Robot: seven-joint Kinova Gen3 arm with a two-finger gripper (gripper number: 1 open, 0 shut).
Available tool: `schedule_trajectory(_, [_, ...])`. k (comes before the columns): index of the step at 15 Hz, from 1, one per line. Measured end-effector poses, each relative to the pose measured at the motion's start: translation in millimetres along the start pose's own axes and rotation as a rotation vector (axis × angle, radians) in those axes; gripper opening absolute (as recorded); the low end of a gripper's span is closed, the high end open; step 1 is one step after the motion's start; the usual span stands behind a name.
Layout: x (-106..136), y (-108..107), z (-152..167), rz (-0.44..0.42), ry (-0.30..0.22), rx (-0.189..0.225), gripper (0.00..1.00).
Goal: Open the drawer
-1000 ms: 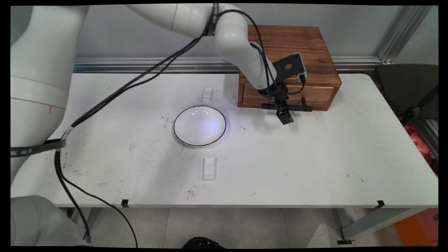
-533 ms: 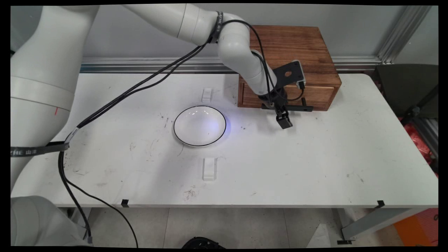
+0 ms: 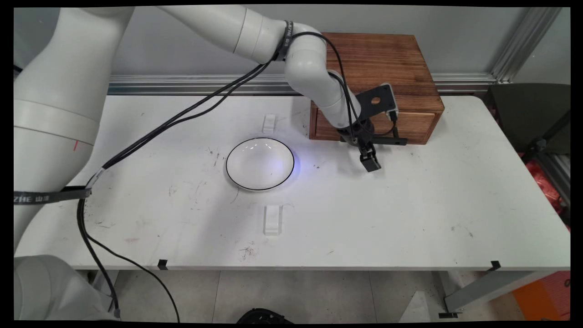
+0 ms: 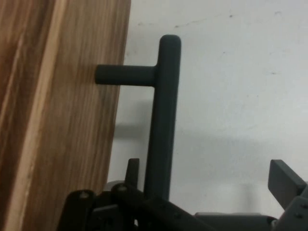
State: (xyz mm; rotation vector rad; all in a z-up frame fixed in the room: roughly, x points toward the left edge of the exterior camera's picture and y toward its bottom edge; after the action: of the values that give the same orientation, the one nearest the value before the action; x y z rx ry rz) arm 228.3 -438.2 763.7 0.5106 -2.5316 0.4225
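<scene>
Drawer handle [image 4: 162, 120], a dark bar on the wooden drawer box [image 3: 378, 86] at the table's [image 3: 410, 218] two o'clock, stands between the open pincer's [image 4: 204, 185] fingers [image 4: 285, 179], ungripped.

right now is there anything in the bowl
No, the bowl shows only its bare white inside in the main view.

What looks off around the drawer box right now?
Nothing stands out. The wooden box sits square, its drawer shut and its black handle straight. The hand is open by the handle. The white bowl is upright and empty.
</scene>
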Motion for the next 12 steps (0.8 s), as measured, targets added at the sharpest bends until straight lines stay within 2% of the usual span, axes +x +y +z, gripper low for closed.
schedule_trajectory(12, [0,29,-15,-0.032,-0.01,-0.013,1.0])
